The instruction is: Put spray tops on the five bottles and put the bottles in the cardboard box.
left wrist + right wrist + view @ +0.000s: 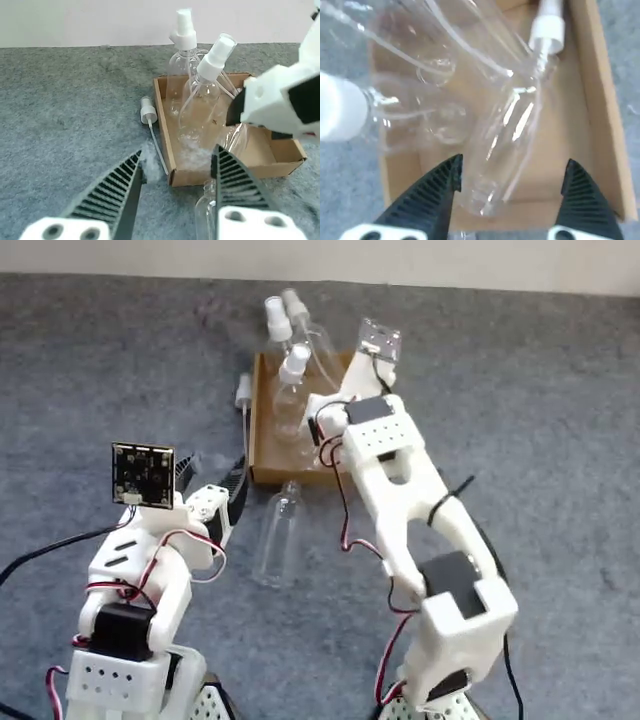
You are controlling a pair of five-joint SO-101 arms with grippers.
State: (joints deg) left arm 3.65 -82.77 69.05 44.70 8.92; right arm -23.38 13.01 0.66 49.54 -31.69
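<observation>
Grey mat (120, 370) covers the table. Above it, the right gripper (513, 161) hangs with jaws spread wide and empty over a capped bottle (515, 120) that lies in the cardboard box (600, 100) among other capped bottles (197, 95), seemingly because that one needs no more holding. The left gripper (177, 152), likewise open, hovers before the box near the uncapped bottle (277, 535). The loose spray top (148, 111) lies just outside the box wall, probably next to be fitted.

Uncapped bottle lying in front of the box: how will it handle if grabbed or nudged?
The uncapped bottle looks empty and clear, so it is probably light. Lying on its round side, it would likely roll if pushed sideways; the carpet may damp that.
</observation>
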